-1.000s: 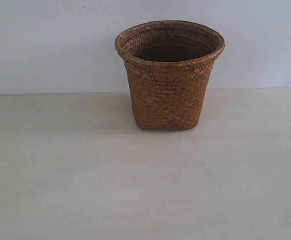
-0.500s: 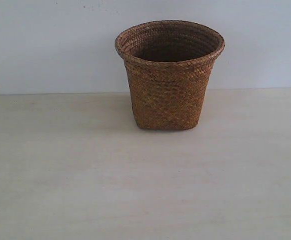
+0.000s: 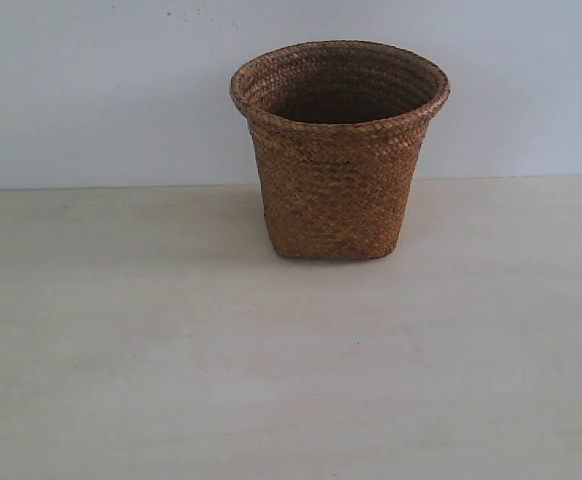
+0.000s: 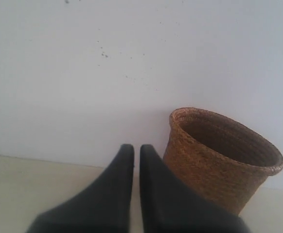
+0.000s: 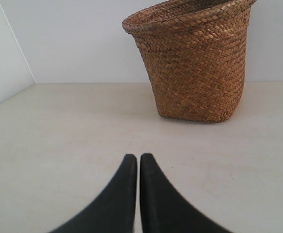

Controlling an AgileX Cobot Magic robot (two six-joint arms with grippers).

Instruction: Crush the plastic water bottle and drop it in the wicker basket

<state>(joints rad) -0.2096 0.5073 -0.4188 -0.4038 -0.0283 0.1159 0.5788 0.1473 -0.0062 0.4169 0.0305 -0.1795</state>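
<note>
Surface, pale wood grain | wicker basket, brown, upright on surface, close to white wall, right of centre in exterior view | left end effector, black, closed, empty, near basket | right end effector, black, closed, empty, low over surface, facing basket

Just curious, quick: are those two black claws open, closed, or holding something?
Left gripper: closed, holding nothing.
Right gripper: closed, holding nothing.
</note>
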